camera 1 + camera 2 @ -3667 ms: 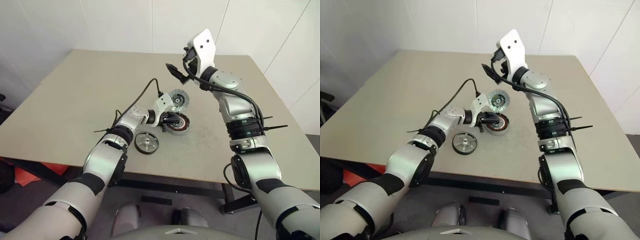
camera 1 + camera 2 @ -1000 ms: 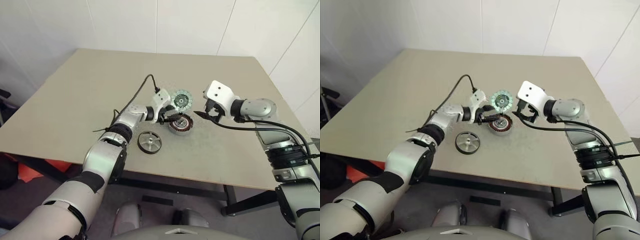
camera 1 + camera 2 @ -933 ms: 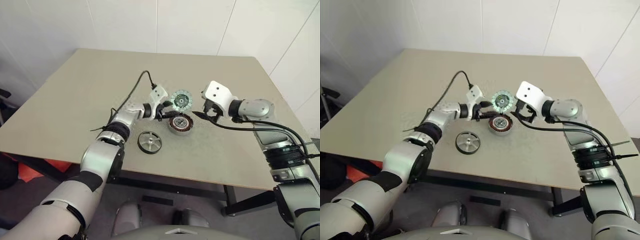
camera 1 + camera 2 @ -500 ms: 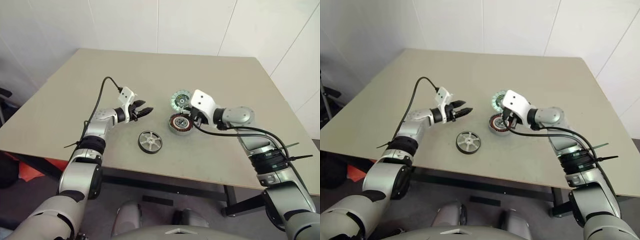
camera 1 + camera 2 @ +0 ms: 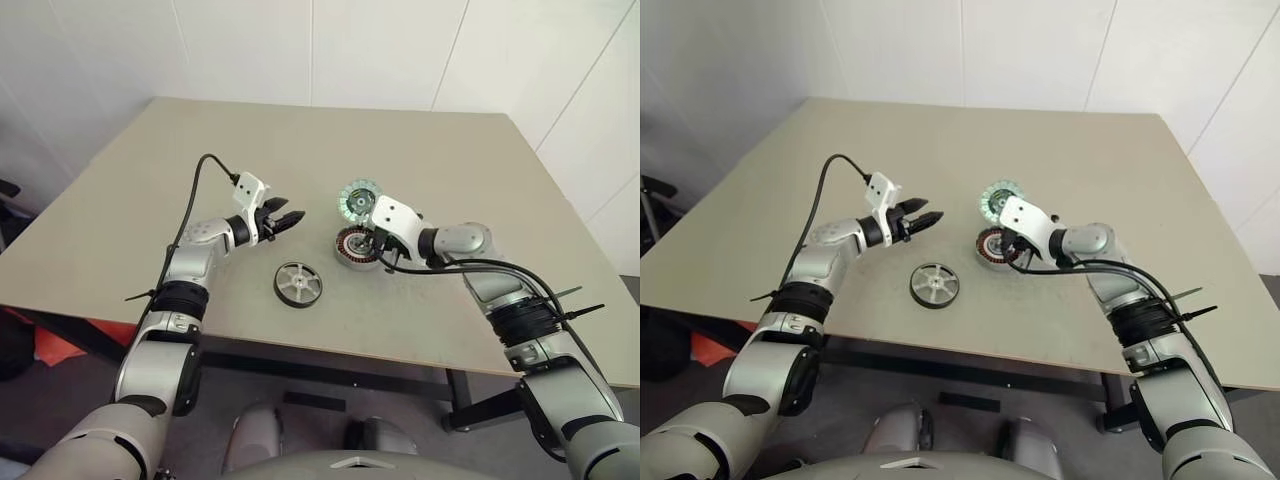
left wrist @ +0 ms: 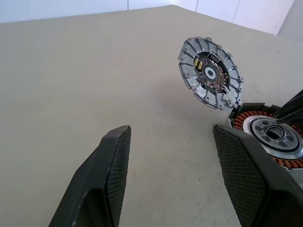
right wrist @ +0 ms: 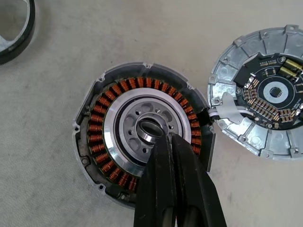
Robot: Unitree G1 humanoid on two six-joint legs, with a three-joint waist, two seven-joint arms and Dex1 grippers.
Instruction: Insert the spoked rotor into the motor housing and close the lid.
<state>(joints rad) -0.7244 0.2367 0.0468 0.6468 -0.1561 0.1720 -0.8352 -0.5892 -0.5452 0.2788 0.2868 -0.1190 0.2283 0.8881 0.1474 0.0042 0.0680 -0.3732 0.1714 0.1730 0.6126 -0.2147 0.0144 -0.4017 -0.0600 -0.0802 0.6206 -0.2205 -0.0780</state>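
lying flat on the desk (image 5: 150,170), the spoked rotor (image 5: 299,284) sat nearest the robot, well apart from both grippers and untouched. the motor housing (image 7: 142,165) stood just beyond it, open side up, with its copper windings showing and the lid (image 7: 262,104) beside it, inner face up and seemingly joined to the housing by a short pale tab or cable. the right gripper (image 7: 168,142) had its fingers pressed together, empty, with the tips over the silver centre of the housing; whether they touched it could not be told. the left gripper (image 5: 285,220) hovered above the desk off to the left of the housing, fingers apart and holding nothing. the rotor looked like solid metal: stiff, probably fairly heavy for its size, and smooth enough to slip. since it lay flat, a grip across the thick rim, or one finger through a gap between spokes and the other outside the rim, seemed safest. the windings and the lid's joint looked the delicate parts, so the rotor would need lowering level.
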